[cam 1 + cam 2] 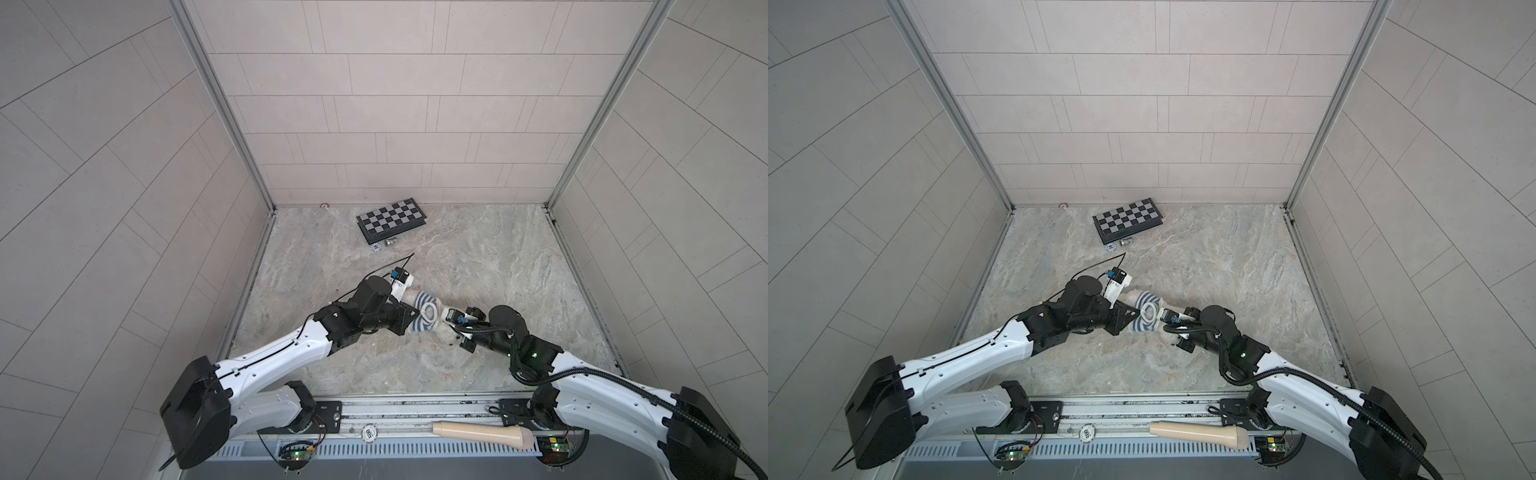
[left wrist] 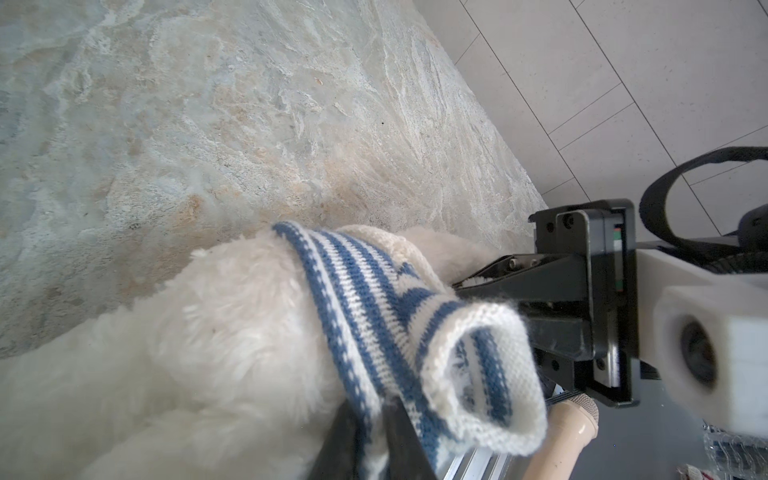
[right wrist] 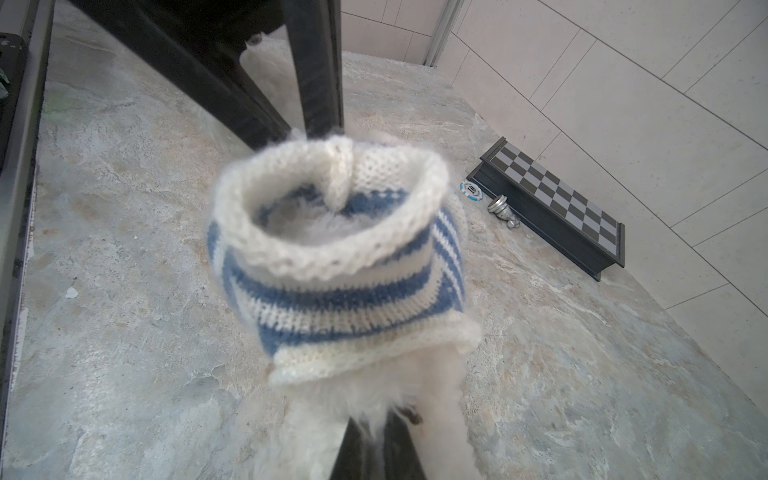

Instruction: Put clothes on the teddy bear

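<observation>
Teddy bear (image 2: 208,332) partly in striped shirt (image 2: 353,291), left tool (image 2: 374,428) clamped on shirt, right tool (image 3: 374,436) clamped on its fur

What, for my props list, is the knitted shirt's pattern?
The knitted shirt is blue-and-white striped with white edges, clearest in the right wrist view.

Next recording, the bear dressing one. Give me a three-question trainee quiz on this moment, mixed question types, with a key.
1. True or false: the blue-and-white striped knitted shirt is bunched around part of the fluffy white teddy bear.
2. The right gripper is shut on: A) the bear's fur, B) the shirt, C) nothing.
3. Fill in: the left gripper is shut on the ____'s edge.
Key: 1 true; 2 A; 3 shirt.
</observation>
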